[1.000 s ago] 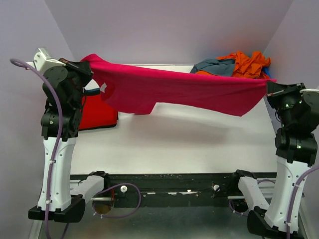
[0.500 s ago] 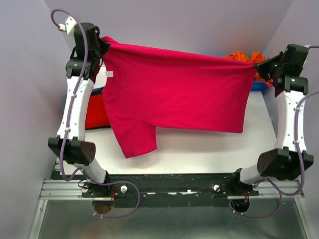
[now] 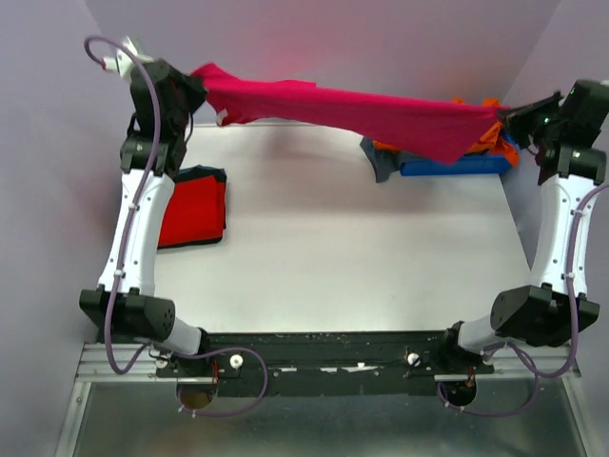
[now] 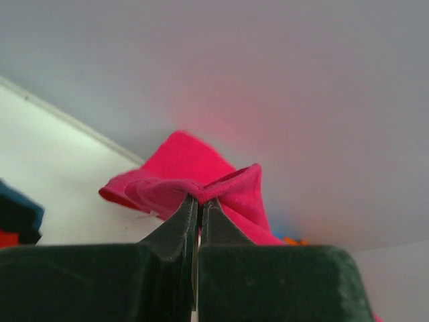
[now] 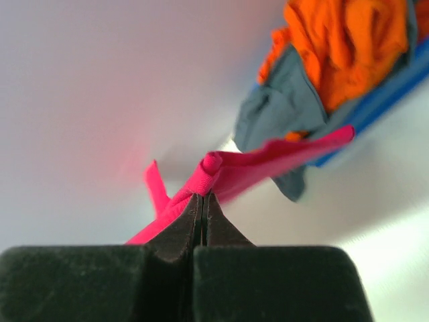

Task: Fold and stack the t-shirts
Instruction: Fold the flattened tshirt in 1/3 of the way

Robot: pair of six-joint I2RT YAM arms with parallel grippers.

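One soft magenta-pink cloth t-shirt (image 3: 362, 109), bunched into a long band, strung in the air from well left of the blue plastic tray (image 3: 452, 167) to just above the tray's right end, clear of the white table (image 3: 362, 257).

Two black two-finger pincers:
- left gripper (image 4: 198, 201), clenched on a folded edge of the pink cloth, well left of the tray;
- right gripper (image 5: 203, 198), clenched on a rolled pink edge, by the tray's right end.

One bright red t-shirt (image 3: 190, 205), folded flat on the table, well left of the tray and nearer the arm bases.

One crumpled orange t-shirt (image 5: 342, 40) and one grey-teal t-shirt (image 5: 275, 111), heaped in the tray, with grey-teal cloth draped over its left end.
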